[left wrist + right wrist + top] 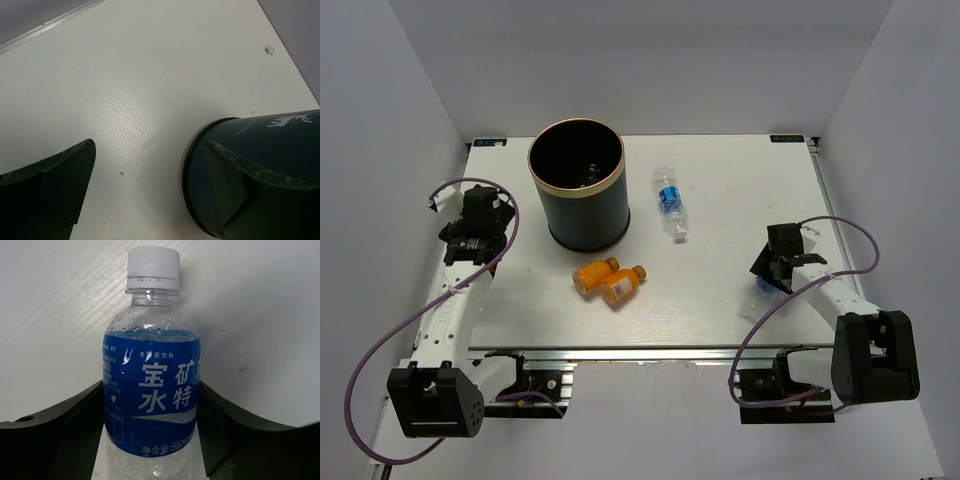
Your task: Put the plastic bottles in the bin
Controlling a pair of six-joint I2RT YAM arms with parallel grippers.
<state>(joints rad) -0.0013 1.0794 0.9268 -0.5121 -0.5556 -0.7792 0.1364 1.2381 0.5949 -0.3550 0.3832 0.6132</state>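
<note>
The right gripper point(151, 387) has its jaws pressed against both sides of a clear plastic water bottle with a blue label and white cap point(150, 355), low on the white surface point(720, 310) near its right edge. The left gripper point(150, 142) hangs with jaws wide apart, holding nothing, just beside the tall dark round bin with a gold-tan rim point(577, 205). A second clear bottle point(670, 203) lies right of the bin; two short orange plastic bottles point(608, 279) lie touching each other in front of it.

Dark bin point(576, 186), clear bottle point(670, 203) lying beside it, 2 orange bottles point(609, 279) touching, right gripper point(772, 276) over blue-labelled bottle point(761, 287)
</note>
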